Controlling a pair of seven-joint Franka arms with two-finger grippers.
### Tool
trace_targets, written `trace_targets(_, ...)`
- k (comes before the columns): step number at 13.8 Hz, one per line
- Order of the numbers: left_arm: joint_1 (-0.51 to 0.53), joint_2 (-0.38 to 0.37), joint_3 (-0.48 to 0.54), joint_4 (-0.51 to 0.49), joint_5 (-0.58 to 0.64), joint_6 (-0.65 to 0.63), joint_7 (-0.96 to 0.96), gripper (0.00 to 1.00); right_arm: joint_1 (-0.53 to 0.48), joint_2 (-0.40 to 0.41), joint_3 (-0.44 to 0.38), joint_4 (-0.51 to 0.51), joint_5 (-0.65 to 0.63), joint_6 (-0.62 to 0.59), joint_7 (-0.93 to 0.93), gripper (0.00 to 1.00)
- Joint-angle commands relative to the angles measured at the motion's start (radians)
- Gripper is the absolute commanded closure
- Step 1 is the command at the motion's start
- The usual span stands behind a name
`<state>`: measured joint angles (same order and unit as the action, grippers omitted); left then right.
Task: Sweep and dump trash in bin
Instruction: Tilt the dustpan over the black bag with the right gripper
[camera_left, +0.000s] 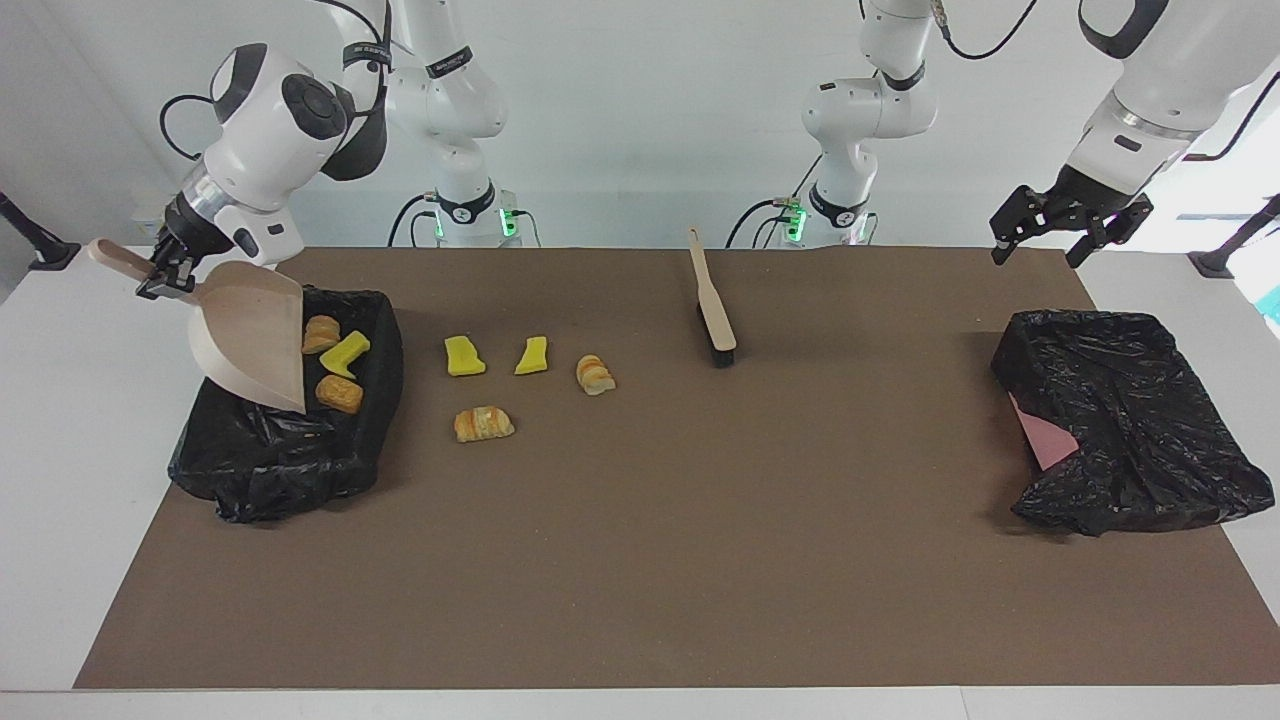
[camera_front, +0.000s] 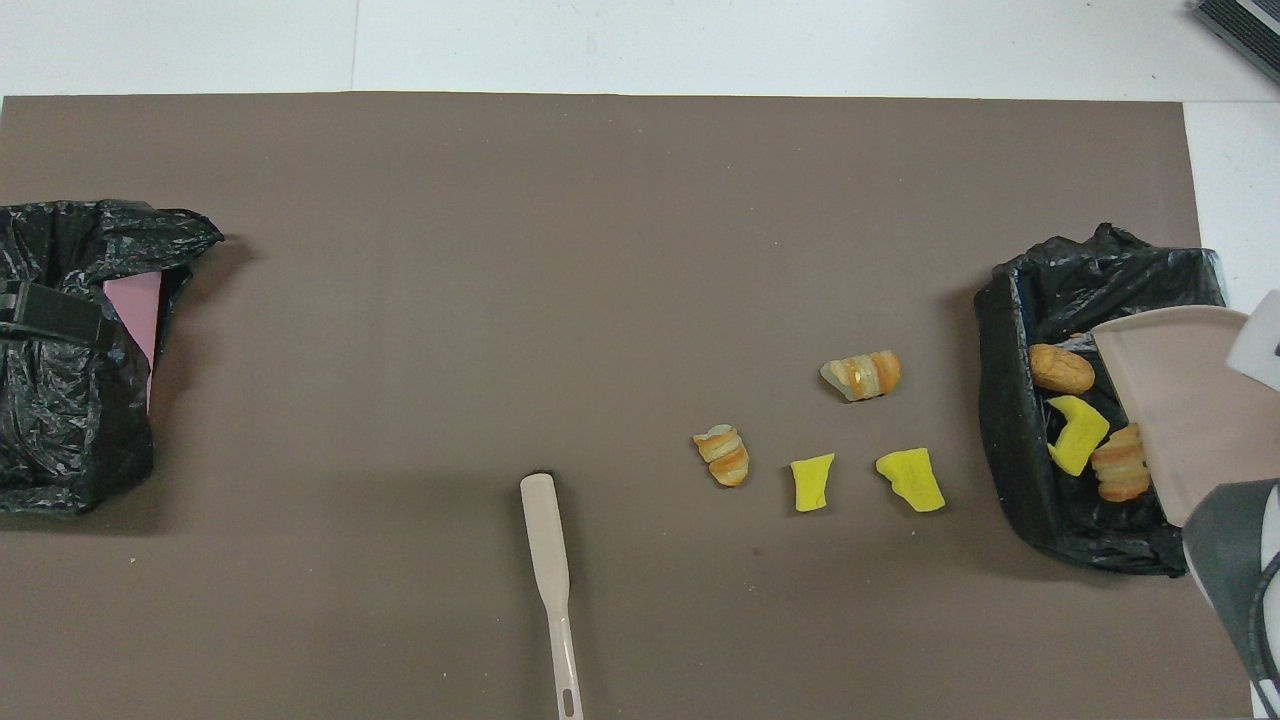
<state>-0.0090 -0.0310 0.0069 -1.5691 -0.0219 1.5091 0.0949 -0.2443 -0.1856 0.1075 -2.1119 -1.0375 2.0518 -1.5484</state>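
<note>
At the upper left of the facing view, the dustpan (camera_left: 250, 340) is held tilted over the bin (camera_left: 290, 450) by the right gripper (camera_left: 165, 275), fingers clenched on its handle. Three trash pieces (camera_left: 340, 355) lie inside the bin; four scraps (camera_left: 483, 423) are left on the worktop (camera_left: 700, 550) beside it. At upper right, the left gripper (camera_left: 1068, 232) is raised above the second bag (camera_left: 1130, 420), fingers released.

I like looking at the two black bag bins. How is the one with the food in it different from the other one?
The bin under the dustpan holds three scraps; the other bin shows none, only a pink patch. The first bin stands open like a box; the other looks slumped and crumpled. The right gripper holds the dustpan over the first; the open left gripper hangs empty, up above the other bin's end of the table. Both wear shiny black bags.
</note>
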Motion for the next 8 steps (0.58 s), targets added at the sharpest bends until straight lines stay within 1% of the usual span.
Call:
trace_targets(1,-0.006,-0.041,0.001,-0.064,0.020,0.032,0.005,0.00,0.003,-0.011,0.000,0.010,-0.065,0.014,0.022,1.00)
trace_targets(4,-0.008,-0.044,0.001,-0.069,0.020,0.039,-0.003,0.00,0.025,0.012,0.000,0.044,-0.085,0.014,0.016,1.00)
trace_targets(8,-0.006,-0.044,0.001,-0.069,0.016,0.037,-0.006,0.00,0.030,0.055,0.000,0.104,-0.070,0.014,0.016,1.00)
